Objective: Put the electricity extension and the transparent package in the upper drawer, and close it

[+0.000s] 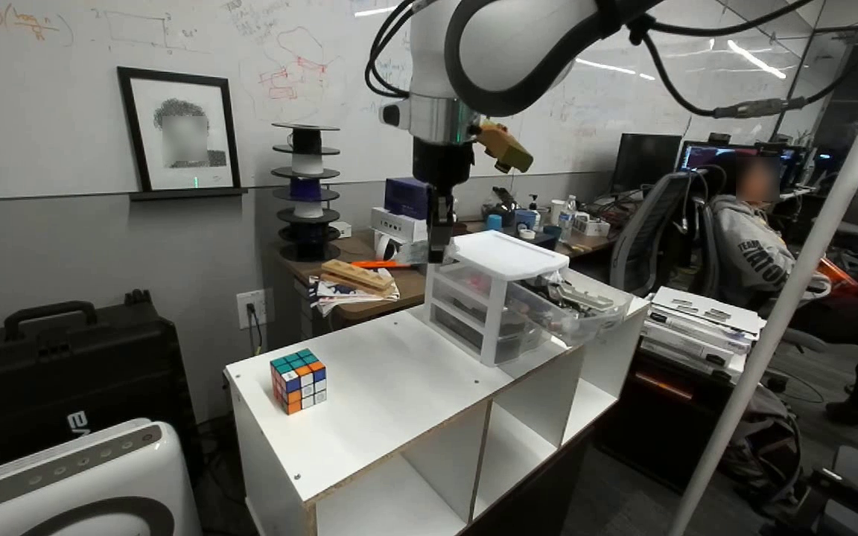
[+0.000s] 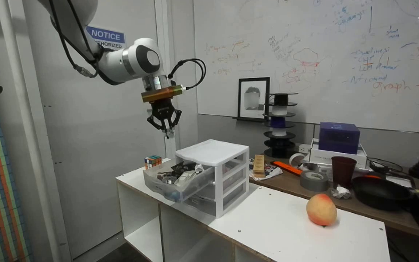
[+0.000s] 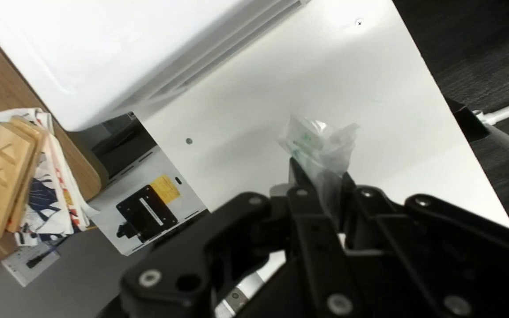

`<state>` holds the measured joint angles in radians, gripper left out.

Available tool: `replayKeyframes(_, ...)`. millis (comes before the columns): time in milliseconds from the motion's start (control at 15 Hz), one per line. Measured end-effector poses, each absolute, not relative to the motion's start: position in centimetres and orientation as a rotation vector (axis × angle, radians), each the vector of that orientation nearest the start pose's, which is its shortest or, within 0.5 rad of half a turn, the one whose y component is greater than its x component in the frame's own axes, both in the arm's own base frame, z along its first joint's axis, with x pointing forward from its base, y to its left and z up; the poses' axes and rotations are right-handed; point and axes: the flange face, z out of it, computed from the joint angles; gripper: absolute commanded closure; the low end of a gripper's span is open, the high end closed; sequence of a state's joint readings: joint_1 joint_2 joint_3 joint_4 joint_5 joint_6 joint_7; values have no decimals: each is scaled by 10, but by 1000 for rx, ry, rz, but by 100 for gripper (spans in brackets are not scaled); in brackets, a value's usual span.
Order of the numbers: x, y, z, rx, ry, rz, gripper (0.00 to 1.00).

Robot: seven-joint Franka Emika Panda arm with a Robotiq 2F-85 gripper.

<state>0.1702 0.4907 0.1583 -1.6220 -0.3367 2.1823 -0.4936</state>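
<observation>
The gripper is pinched tight on the transparent package and holds it in the air above the white bench, beside the drawer unit, on the side where the puzzle cube sits near the bench's end edge. The hold takes the package by one end, likely because thin, crumpled film offers little else to clamp, and the height probably serves to bring it over the drawer rim without snagging. The upper drawer stands pulled out toward the bench's front edge, the one above the cubby compartments, presumably so that things can be let fall in from above; it is well filled, and a pale, blocky piece inside may be the electricity extension, though the crowding leaves this uncertain. As for direction, the wrist view shows the package's narrow end caught in the grip and its wider, loose end fanning out beyond; the long axis seems to carry on the gripper's own line, aimed slantwise between the unit's side and the bench's front edge. The film is creased, so that axis is only approximate, and how far the loose end droops cannot be told.
</observation>
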Motion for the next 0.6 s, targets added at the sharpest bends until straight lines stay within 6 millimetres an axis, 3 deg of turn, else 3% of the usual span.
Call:
replayKeyframes(267, 638, 169, 373, -3104, -1401, -102, 86)
replayKeyframes(600, 602, 120, 373, -3219, -1185, 23, 84)
